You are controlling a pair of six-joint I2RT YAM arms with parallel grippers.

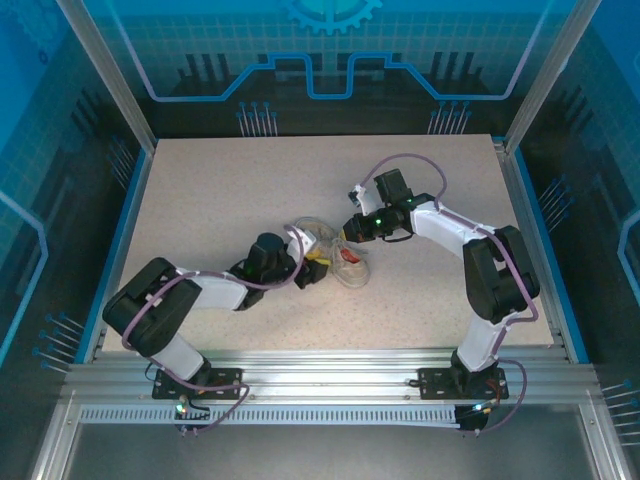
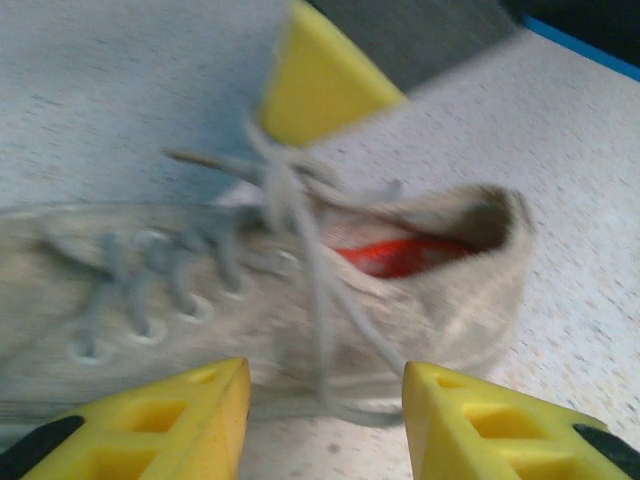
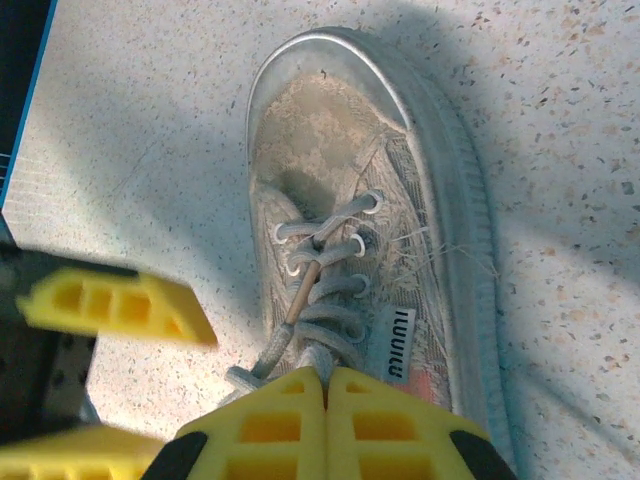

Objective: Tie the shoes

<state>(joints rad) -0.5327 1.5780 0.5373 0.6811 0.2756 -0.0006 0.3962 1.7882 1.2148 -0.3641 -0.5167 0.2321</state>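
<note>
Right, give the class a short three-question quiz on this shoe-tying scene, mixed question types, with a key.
1. True or false: the left gripper is shut.
2. The patch inside the sneaker is: A blue, B red, C green.
3. Fill in: the shut right gripper pinches the ____.
Key: 1 false, its jaws stand apart; 2 B; 3 laces.
</note>
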